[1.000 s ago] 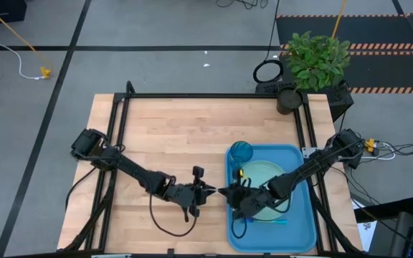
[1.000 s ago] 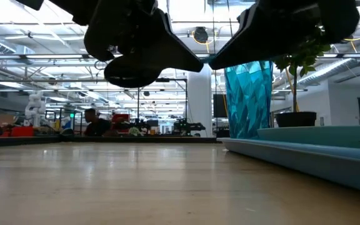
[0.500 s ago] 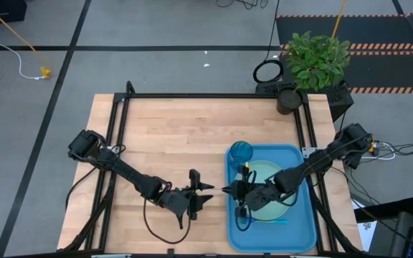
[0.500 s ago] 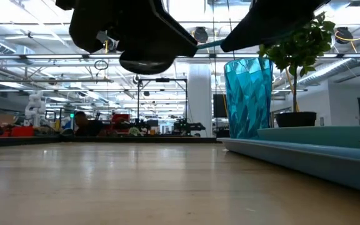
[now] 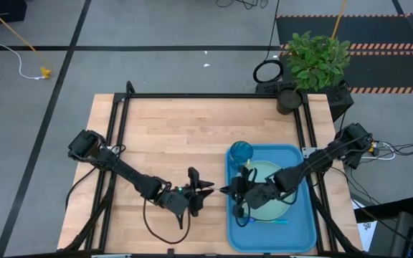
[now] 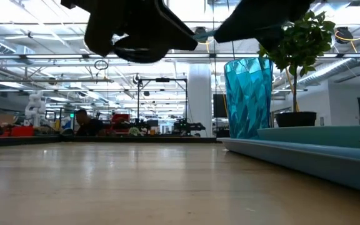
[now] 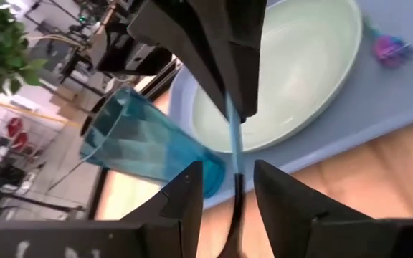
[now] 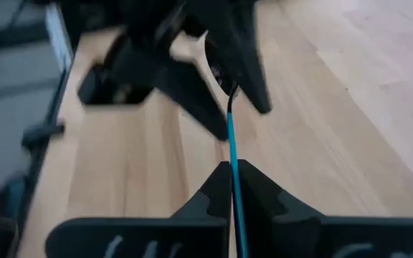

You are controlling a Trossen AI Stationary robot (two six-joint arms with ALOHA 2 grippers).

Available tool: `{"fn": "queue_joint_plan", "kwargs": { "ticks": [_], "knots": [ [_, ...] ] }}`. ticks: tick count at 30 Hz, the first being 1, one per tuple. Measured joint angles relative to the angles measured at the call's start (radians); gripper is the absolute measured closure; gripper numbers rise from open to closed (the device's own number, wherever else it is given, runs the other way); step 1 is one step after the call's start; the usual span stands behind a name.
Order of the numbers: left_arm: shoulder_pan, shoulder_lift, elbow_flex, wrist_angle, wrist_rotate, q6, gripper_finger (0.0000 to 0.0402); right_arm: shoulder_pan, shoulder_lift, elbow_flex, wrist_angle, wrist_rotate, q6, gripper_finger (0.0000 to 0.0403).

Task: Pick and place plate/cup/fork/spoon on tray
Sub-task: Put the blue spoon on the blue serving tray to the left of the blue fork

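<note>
- The right gripper [image 8: 231,172] pinches the thin light-blue handle of the spoon [image 8: 231,132], its dark fingers pressed together on it above the tray's edge.
- The left gripper [image 7: 228,175] faces it tip to tip over the wooden table [image 5: 171,129]. Its fingers stand apart on either side of the spoon's far end, with a gap showing on both sides.
- The tray [image 5: 303,229], bright blue plastic with rounded corners and a raised rim, lies under and behind the right gripper.
- In the tray, the plate [image 5: 262,172], pale mint, round and shallow, sits just behind the right gripper.
- The cup [image 5: 240,152], a faceted translucent teal tumbler, stands upright in the tray corner just beside the plate.
- The fork [image 7: 389,49], with purplish tines, lies on the tray floor beyond the plate.
</note>
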Motion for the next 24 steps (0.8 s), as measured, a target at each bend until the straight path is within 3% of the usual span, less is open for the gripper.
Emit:
{"fn": "queue_joint_plan", "kwargs": {
  "ticks": [7, 13, 24],
  "knots": [
    [-0.003, 0.006, 0.0, 0.002, -0.121, 0.04, 0.0276, -0.011, 0.0, -0.078, 0.234, 0.045, 0.103, 0.0403],
    [-0.011, 0.007, 0.0, 0.013, -0.162, 0.08, 0.0307, -0.037, 0.0, -0.176, 0.472, 0.037, 0.182, 0.0403],
    [-0.011, 0.008, 0.0, 0.0, -0.202, 0.096, 0.0372, -0.058, 0.0, -0.218, 0.517, 0.034, 0.259, 0.0403]
  ]
}}
